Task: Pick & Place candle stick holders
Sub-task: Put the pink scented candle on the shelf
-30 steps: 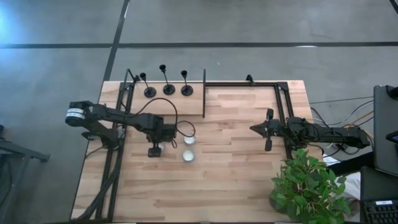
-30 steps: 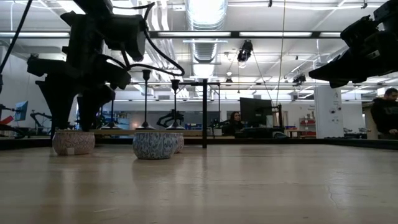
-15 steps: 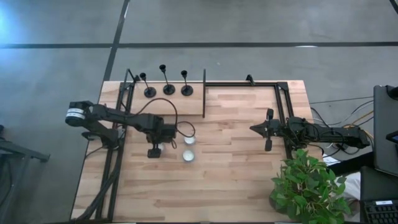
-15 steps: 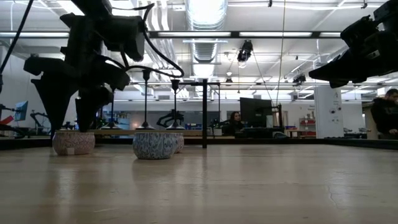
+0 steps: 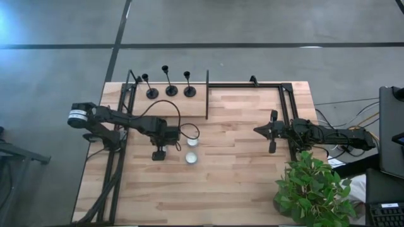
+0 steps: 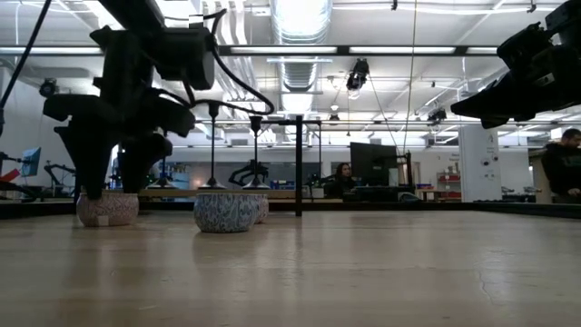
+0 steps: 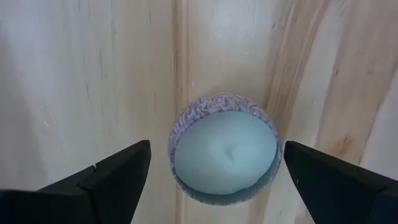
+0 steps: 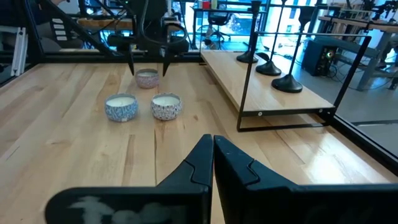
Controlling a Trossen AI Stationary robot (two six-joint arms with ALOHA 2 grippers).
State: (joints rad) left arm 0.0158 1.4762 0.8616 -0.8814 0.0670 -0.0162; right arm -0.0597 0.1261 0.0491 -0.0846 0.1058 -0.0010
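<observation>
Over tealight (image 7: 224, 149), left claw (image 5: 159, 153) lowered, fingers widened.

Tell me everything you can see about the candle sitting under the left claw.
The candle is a low round tealight: pale, smooth wax with a small dimple at its centre, in a cup whose wall carries a fine purple-and-white swirl pattern. It stands upright on the light wooden table. The left claw hangs directly above it, open, one dark finger on each side, neither touching it. Two similar candles sit nearby.
</observation>
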